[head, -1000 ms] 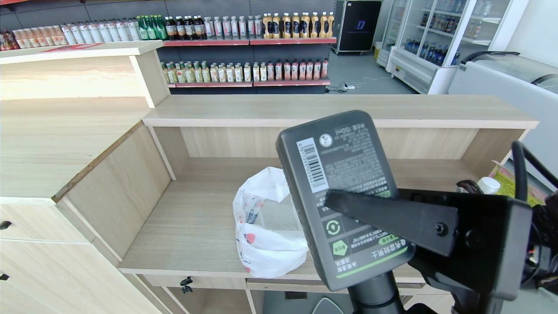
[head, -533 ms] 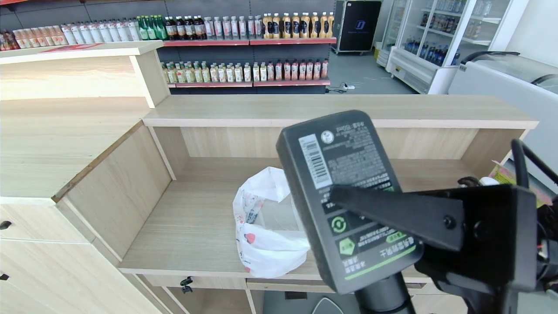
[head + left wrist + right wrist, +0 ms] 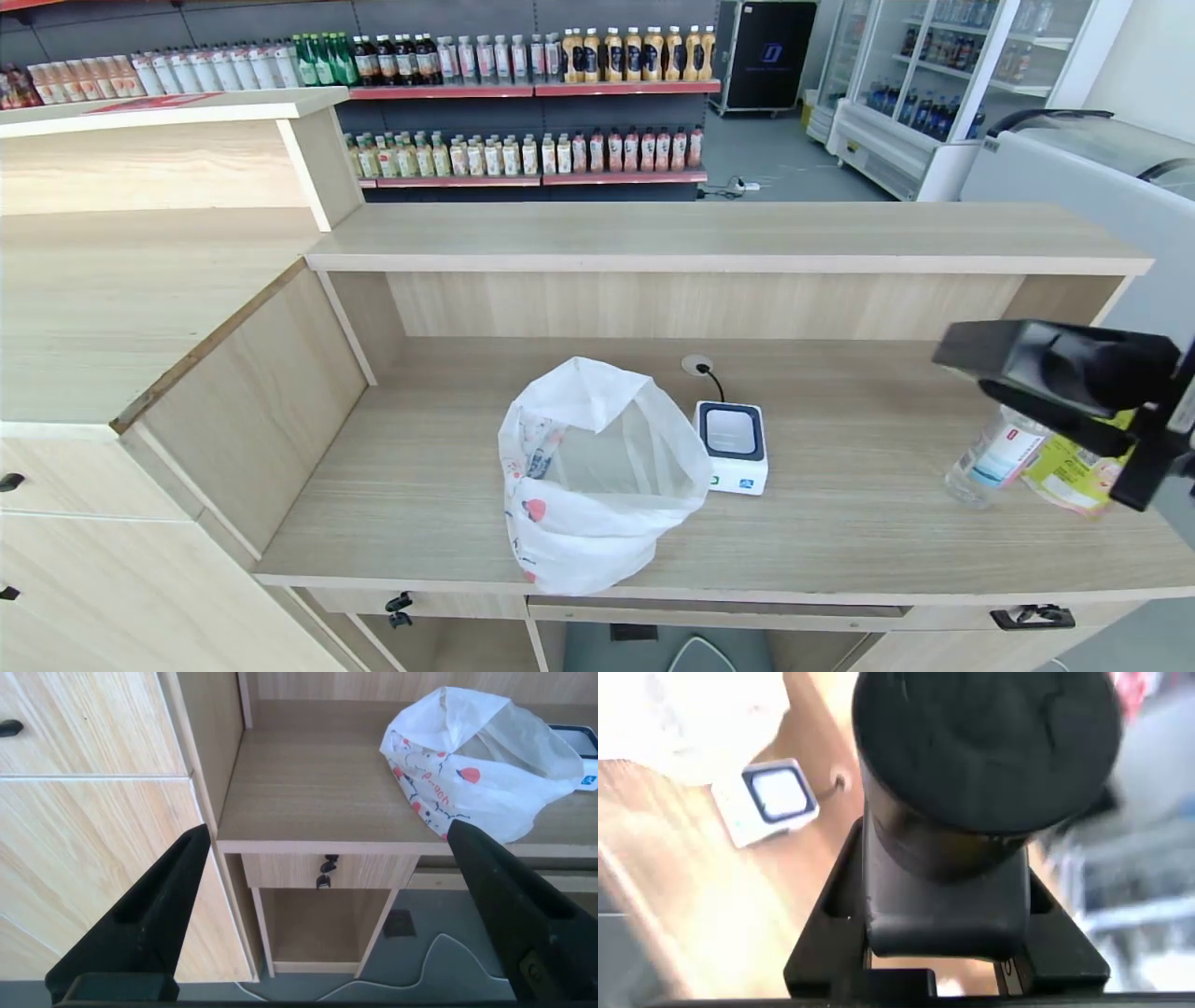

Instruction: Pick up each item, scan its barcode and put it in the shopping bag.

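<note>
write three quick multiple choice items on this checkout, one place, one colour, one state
1. Where is the scanner? A right of the shopping bag on the counter B inside the bag C on the upper ledge
2. What colour is the item in the right gripper? A white B dark grey C red
3. How is the left gripper? A open, empty B shut on a bottle C shut on the bag
1 A, it stands beside the bag; 2 B, its body is dark grey; 3 A, its fingers stand wide apart.
</note>
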